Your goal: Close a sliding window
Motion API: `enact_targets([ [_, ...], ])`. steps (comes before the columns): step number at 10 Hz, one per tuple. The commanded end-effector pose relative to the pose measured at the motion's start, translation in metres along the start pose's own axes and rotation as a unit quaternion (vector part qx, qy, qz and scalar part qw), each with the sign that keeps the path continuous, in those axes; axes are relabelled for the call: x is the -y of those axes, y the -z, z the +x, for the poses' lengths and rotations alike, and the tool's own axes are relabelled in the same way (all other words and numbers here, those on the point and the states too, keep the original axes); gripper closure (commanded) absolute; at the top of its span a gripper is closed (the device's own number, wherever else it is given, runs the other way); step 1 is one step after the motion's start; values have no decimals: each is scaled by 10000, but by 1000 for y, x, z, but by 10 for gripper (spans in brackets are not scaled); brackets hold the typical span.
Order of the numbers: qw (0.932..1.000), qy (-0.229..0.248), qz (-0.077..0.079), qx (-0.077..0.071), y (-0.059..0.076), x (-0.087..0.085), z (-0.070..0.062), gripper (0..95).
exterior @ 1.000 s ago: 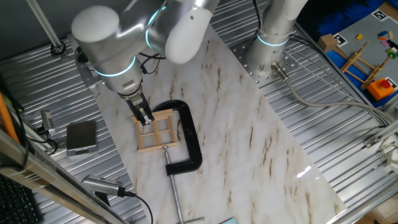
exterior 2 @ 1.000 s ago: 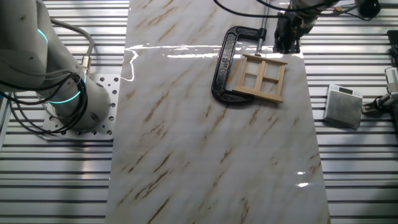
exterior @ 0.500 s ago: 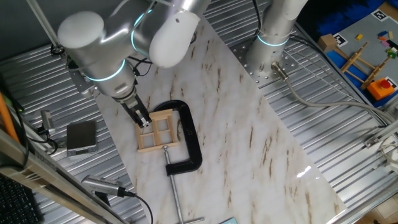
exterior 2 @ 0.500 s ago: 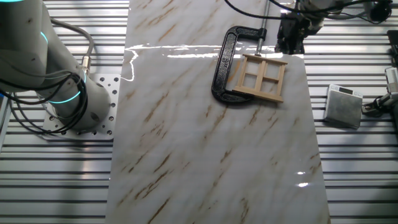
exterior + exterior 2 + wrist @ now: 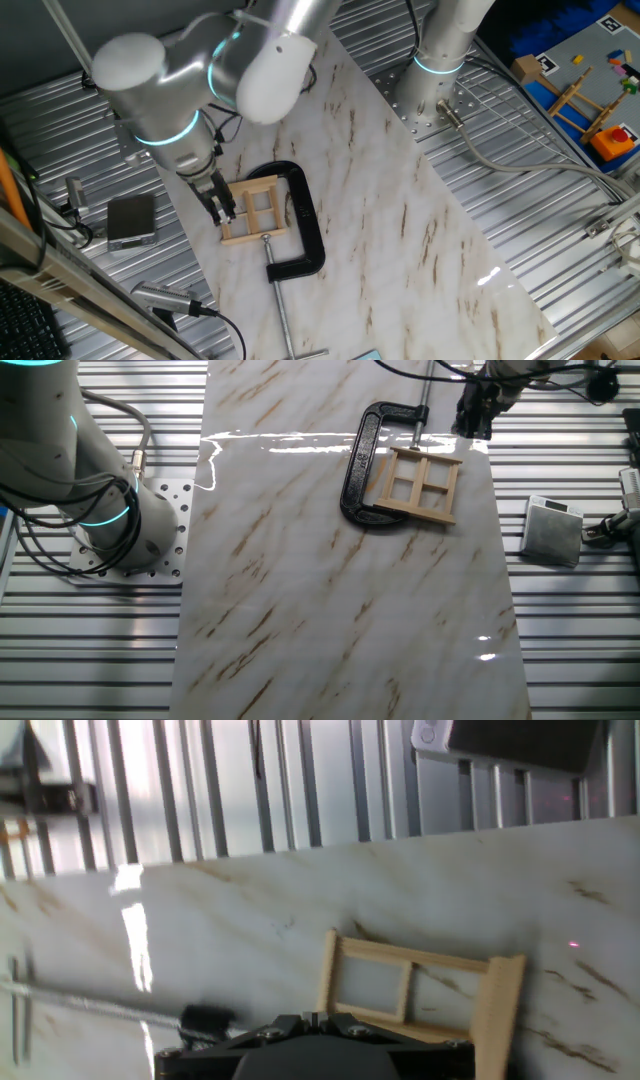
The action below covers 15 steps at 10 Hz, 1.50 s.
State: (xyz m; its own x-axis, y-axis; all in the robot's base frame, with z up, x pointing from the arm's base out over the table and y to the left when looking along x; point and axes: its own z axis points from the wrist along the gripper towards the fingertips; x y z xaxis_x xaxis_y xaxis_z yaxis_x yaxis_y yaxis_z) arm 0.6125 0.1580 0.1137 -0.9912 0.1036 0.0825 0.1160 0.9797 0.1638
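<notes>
The sliding window (image 5: 252,208) is a small pale-wood frame with four panes, lying flat on the marble board (image 5: 400,220). A black C-clamp (image 5: 303,222) holds its right side. My gripper (image 5: 220,206) is shut and empty, just off the window's left edge, near the board's edge. In the other fixed view the gripper (image 5: 475,422) stands beyond the window's (image 5: 418,485) far right corner. In the hand view the window (image 5: 420,982) lies just ahead and to the right of the closed fingertips (image 5: 312,1018).
A grey box (image 5: 131,220) sits on the ribbed metal table left of the board, and also shows in the other fixed view (image 5: 551,530). The clamp's screw rod (image 5: 281,310) runs toward the front. A wooden stick frame with an orange block (image 5: 598,112) lies far right.
My gripper has moved off the window's top-left corner, down and left along the frame's outer side toward the board's edge. The window and clamp have not visibly moved.
</notes>
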Motion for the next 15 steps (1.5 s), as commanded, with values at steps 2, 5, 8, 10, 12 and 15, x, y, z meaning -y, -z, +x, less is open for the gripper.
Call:
enact_targets([
  [2, 9998, 193, 9, 91, -11, -9, -9, 950],
  [5, 9998, 175, -2, 98, -18, -5, -12, 950],
  [8, 9999, -79, -25, 69, -22, 2, -11, 950],
  [10, 10000, -53, -18, 64, -21, 12, -5, 950],
  [12, 10000, -5, -7, 60, -22, 19, 2, 950],
  [15, 10000, 1, -14, 78, -25, 25, 7, 950],
])
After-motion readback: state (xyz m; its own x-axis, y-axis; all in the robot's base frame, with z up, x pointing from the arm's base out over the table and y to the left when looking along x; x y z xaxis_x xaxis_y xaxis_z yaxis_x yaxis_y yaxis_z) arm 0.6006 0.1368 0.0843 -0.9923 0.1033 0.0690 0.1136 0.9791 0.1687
